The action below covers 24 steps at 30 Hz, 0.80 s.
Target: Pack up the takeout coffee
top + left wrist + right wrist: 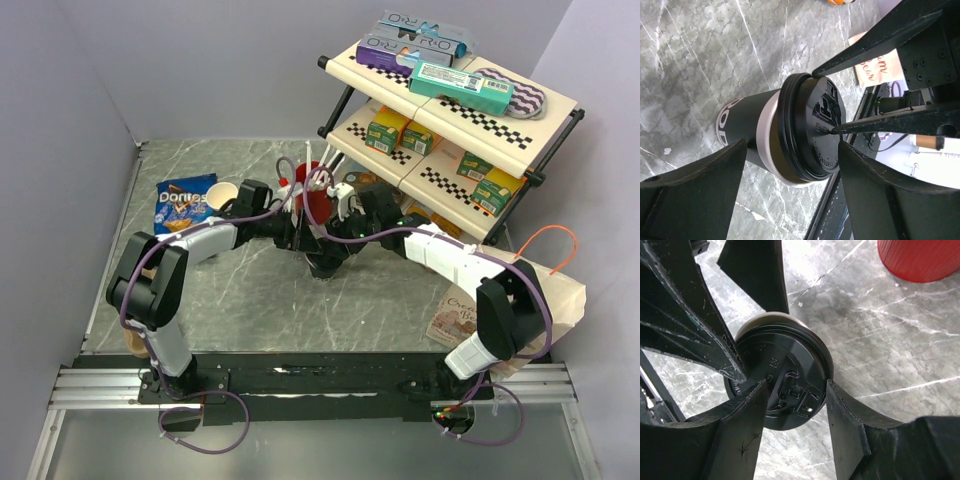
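The takeout coffee (747, 127) stands on the marble table, with a dark sleeve and a pale band under its black lid (785, 375). In the left wrist view it appears sideways. My left gripper (792, 145) is open and rolled on its side; one finger is low beside the sleeve and the other is over the lid's top. My right gripper (796, 390) comes down from above, open. One fingertip (831, 386) is at the lid's rim and the other rests on the lid's face. In the top view both grippers (322, 250) meet mid-table and cover the cup.
A tall red cup (312, 205) with white straws stands just behind the grippers. A Doritos bag (185, 203) and an open pale cup (222, 195) lie at the left. A checkered shelf rack (450, 110) with boxes stands at the back right, and a beige paper bag (560, 290) at the right.
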{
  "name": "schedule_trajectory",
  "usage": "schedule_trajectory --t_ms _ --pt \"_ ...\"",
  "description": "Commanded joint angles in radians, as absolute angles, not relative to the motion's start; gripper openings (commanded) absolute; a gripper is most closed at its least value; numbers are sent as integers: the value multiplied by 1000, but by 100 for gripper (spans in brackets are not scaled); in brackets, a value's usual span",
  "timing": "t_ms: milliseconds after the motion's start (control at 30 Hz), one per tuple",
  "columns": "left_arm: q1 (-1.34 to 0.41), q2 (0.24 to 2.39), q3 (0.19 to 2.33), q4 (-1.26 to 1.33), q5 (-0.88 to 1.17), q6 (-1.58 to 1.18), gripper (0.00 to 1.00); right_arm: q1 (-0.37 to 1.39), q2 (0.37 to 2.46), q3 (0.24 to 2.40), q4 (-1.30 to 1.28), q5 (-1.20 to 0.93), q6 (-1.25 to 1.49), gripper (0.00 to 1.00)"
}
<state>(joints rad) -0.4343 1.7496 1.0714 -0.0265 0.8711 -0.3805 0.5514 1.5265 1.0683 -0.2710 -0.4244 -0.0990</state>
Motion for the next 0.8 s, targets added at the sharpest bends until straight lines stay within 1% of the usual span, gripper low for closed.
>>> schedule_trajectory --t_ms 0,133,300,333,633,767 --pt "-425 1756 1071 35 931 -419 80 564 1546 1131 -261 -416 -126 56" --pt "-417 1750 1063 35 907 -426 81 583 1552 1141 -267 -385 -147 56" --pt "-405 1707 1045 45 881 -433 87 600 1562 1152 -279 -353 -170 56" --pt "-403 1697 1043 43 877 -436 99 601 1565 1154 -281 -347 -173 56" --pt "-362 1635 1000 60 873 -468 99 606 1589 1195 -311 -314 -192 56" --pt "-296 1580 970 29 870 -471 99 611 1595 1207 -316 -313 -209 56"
